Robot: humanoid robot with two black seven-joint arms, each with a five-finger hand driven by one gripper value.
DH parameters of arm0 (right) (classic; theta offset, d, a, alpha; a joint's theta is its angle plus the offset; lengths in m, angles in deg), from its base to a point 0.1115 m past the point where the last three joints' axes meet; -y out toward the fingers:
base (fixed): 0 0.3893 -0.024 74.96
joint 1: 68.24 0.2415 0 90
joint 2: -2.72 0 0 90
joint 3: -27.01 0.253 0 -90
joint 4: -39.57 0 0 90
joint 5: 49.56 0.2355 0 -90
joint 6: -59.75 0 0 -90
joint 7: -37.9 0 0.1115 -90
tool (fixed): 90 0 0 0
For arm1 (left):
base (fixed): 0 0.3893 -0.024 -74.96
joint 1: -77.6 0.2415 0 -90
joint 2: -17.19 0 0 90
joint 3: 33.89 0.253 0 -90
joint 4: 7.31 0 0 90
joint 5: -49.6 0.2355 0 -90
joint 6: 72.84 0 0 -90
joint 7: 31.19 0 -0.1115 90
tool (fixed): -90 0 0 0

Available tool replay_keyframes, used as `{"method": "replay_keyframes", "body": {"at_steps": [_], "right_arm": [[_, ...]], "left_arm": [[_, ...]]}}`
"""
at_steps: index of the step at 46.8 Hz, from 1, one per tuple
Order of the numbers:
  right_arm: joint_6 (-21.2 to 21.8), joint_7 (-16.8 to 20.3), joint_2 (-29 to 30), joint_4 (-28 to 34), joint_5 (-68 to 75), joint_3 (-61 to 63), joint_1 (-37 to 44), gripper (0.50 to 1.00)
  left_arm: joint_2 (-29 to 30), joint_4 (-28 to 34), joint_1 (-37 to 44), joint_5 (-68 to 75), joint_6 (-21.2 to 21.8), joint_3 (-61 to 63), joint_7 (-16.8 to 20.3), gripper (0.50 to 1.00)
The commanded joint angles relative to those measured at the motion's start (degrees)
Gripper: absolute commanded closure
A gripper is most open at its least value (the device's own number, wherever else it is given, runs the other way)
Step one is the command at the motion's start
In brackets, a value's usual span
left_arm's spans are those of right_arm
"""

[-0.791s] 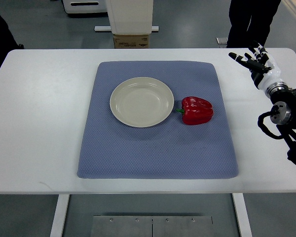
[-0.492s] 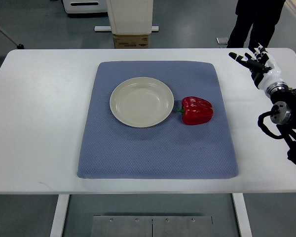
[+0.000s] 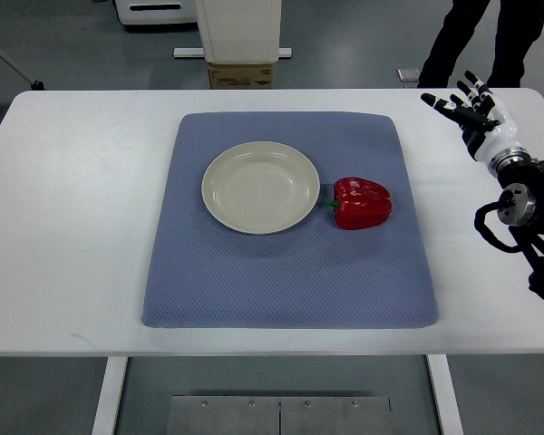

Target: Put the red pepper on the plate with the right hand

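Now the right hand hovers upper right, fingers spread, seemingly empty; the pepper lies center-right beside the plate.

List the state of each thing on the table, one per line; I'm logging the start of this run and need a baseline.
Glossy red bell pepper: lying on the mat, right of the plate, ungrasped.
Round cream plate: upright, nothing on it.
Blue-grey fabric mat: flat on the white table.
Right hand: open, fingers spread, above the table's far right corner, away from the pepper.
Left hand: not in view.
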Motion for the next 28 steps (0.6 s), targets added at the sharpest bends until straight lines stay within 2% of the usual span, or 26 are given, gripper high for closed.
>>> {"method": "replay_keyframes", "body": {"at_steps": [1, 28], "right_arm": [[0.1, 0.0, 0.0, 0.0, 0.0, -0.1, 0.0, 0.500], [0.3, 0.2, 0.0, -0.1, 0.0, 0.0, 0.3, 0.500]], "left_arm": [[0.0, 0.0, 0.0, 0.0, 0.0, 0.0, 0.1, 0.500], [0.0, 0.0, 0.0, 0.0, 0.1, 0.0, 0.0, 0.500]]}}
